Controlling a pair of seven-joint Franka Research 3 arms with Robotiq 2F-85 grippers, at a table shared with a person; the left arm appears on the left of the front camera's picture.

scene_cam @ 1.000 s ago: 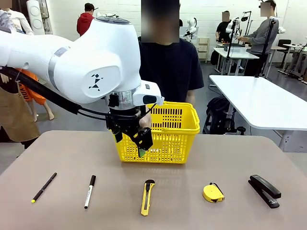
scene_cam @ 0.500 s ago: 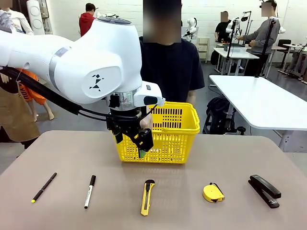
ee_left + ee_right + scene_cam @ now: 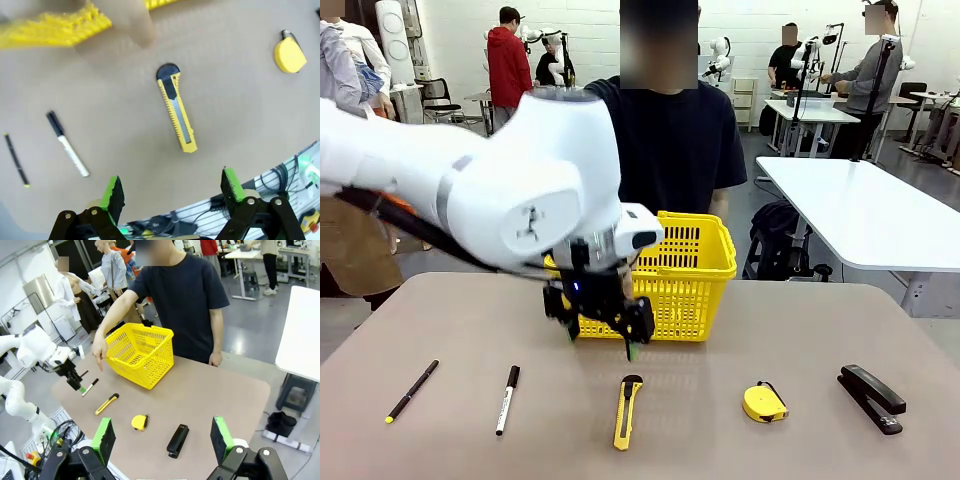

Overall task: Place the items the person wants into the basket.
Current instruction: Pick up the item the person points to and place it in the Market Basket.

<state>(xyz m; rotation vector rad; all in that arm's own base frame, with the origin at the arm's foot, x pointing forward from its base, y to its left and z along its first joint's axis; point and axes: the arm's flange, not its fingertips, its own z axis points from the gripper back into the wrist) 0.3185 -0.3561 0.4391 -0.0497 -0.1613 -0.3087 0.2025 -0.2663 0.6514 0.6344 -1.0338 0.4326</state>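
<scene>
Nearest us, on the plain tan table [image 3: 820,320], we see a row lying apart: pen [image 3: 412,390], marker [image 3: 508,398], box cutter [image 3: 628,411], tape measure [image 3: 764,402], stapler [image 3: 871,397]. Just behind the box cutter hangs the left gripper [image 3: 602,335], fingers spread and empty. The right gripper [image 3: 162,435] is spread wide too, holding nothing. Beyond stands the yellow basket [image 3: 690,270], then the person [image 3: 675,140]. Farther back we see a white table [image 3: 860,210] and other people [image 3: 508,65].

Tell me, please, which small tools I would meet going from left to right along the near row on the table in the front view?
thin black pen → black-capped marker → yellow-and-black box cutter → round yellow tape measure → black stapler
</scene>
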